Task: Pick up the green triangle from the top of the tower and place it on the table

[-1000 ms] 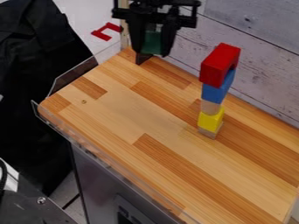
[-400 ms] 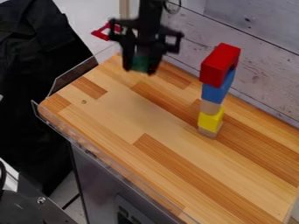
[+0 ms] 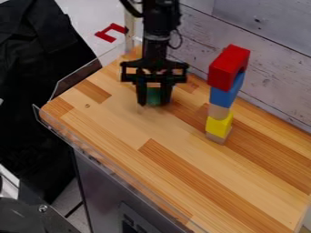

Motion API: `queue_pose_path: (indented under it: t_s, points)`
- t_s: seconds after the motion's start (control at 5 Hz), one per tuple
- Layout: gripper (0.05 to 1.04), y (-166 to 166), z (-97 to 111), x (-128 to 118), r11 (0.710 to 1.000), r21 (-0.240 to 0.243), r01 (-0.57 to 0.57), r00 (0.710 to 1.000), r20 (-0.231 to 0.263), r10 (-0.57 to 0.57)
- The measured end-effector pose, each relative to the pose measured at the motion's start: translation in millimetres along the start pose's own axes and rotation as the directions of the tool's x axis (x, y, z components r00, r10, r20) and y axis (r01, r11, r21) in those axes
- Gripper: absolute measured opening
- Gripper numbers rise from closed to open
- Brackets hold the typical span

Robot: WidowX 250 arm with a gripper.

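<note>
The black gripper [image 3: 154, 103] has its fingers around the green block [image 3: 154, 95], near 11 o'clock of the table [image 3: 118, 123]. At 4 o'clock from it, a tower [image 3: 223, 96] has a red block [image 3: 227, 68] on top.

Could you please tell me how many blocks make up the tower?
5: red block on top, then blue block, plain wooden block, yellow block, and a second wooden block at the bottom; others may be hidden.
</note>
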State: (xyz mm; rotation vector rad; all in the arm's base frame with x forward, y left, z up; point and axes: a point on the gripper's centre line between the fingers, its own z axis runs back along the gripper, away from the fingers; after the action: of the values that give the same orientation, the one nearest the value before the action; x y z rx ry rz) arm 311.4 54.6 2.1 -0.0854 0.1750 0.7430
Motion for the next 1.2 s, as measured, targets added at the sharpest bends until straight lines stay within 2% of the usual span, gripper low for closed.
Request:
queue_pose_path:
  t_s: [0.2, 0.4, 0.6, 1.0, 1.2]
  points:
    - [0.53, 2.2, -3.2, 3.5, 0.999, -0.035, -0.031, 1.0, -0.004, 0.03]
    - [0.861, 6.3, -5.7, 0.6, 0.999, -0.016, -0.028, 0.999, -0.026, 0.028]
    - [1.003, 8.1, -1.8, -0.9, 1.0, -0.008, -0.031, 0.999, -0.016, 0.03]
    - [0.999, -5.2, 66.6, -5.0, 0.999, -0.026, 0.047, 0.994, 0.097, -0.044]
    - [0.999, -13.4, 116.3, -23.5, 0.979, -0.025, 0.204, 0.969, 0.144, -0.199]
